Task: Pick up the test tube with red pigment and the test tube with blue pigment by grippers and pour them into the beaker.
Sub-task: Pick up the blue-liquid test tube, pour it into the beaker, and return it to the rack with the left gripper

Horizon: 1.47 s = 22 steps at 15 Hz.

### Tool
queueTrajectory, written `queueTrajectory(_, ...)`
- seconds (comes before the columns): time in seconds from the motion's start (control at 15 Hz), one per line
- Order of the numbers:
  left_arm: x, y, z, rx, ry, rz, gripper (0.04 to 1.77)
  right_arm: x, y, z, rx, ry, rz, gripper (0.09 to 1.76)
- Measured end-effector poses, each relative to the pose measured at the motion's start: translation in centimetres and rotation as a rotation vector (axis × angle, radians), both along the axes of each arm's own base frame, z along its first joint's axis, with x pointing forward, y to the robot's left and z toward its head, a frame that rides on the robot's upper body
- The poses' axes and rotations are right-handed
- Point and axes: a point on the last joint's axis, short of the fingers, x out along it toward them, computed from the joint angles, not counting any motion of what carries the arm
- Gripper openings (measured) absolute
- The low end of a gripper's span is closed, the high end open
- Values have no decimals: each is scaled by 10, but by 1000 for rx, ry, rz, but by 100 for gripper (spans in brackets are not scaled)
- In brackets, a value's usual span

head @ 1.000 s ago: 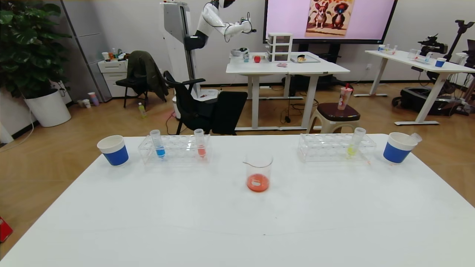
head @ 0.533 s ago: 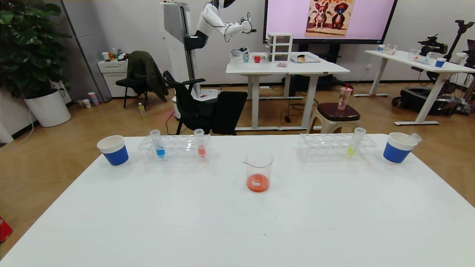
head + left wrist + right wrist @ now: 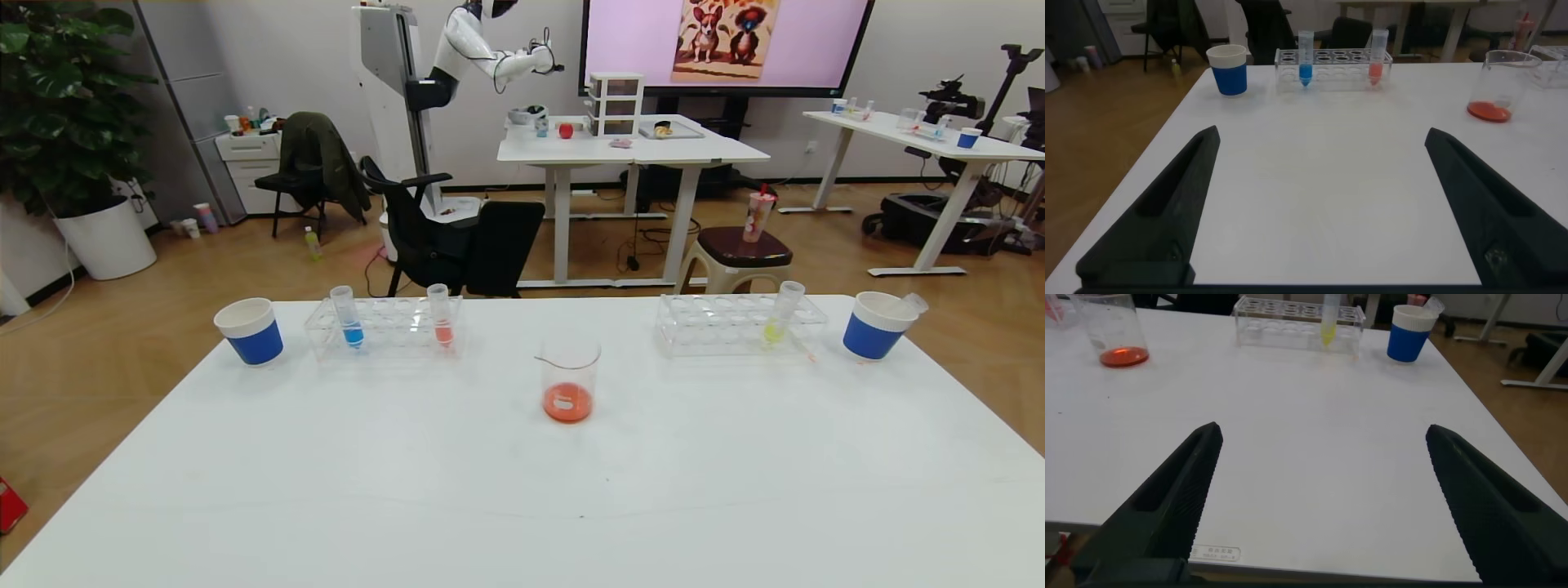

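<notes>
A clear glass beaker (image 3: 569, 380) holding a shallow layer of red-orange liquid stands at the middle of the white tabletop (image 3: 522, 490). Well to the beaker's left, the test tube with blue pigment (image 3: 349, 317) and a tube of salmon-orange liquid (image 3: 441, 315) stand upright in a clear rack (image 3: 384, 327), just beside a blue-banded paper cup (image 3: 250, 330). Well to the beaker's right, a second rack (image 3: 739, 324) carries a yellow-green tube (image 3: 780, 312), near another cup (image 3: 875, 325) with an empty tube leaning in it. The left end effector (image 3: 1319, 208) and the right end effector (image 3: 1323, 502) hover over the tabletop's near edge, both spread wide and holding nothing.
</notes>
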Motion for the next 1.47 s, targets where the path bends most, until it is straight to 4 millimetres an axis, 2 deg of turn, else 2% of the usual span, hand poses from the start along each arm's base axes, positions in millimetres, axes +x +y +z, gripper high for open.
queueTrajectory(0.13, 5, 0, 29, -2, 2, -8, 175, 0, 0, 0, 0, 0, 0, 174)
queueTrajectory(0.27, 22, 0, 59, -3, 5, -16, 175, 0, 0, 0, 0, 0, 0, 174)
queueTrajectory(0.4, 53, -1, 86, -4, 1, -20, 175, 0, 0, 0, 0, 0, 0, 174)
queueTrajectory(0.53, 94, -2, 104, -4, -1, -21, 175, 0, 0, 0, 0, 0, 0, 174)
queueTrajectory(0.73, 159, -3, 111, -4, 1, -21, 175, 0, 0, 0, 0, 0, 0, 174)
queueTrajectory(0.87, 202, -4, 101, -5, 27, -21, 175, 0, 0, 0, 0, 0, 0, 174)
queueTrajectory(1.07, 256, -5, 76, -3, 36, -17, 175, 0, 0, 0, 0, 0, 0, 174)
queueTrajectory(1.2, 288, -5, 52, -3, 28, -4, 175, 0, 0, 0, 0, 0, 0, 174)
queueTrajectory(1.33, 315, -5, 21, -1, 47, 17, 175, 0, 0, 0, 0, 0, 0, 174)
queueTrajectory(1.47, 336, -5, -9, -1, 91, 29, 175, 0, 0, 0, 0, 0, 0, 174)
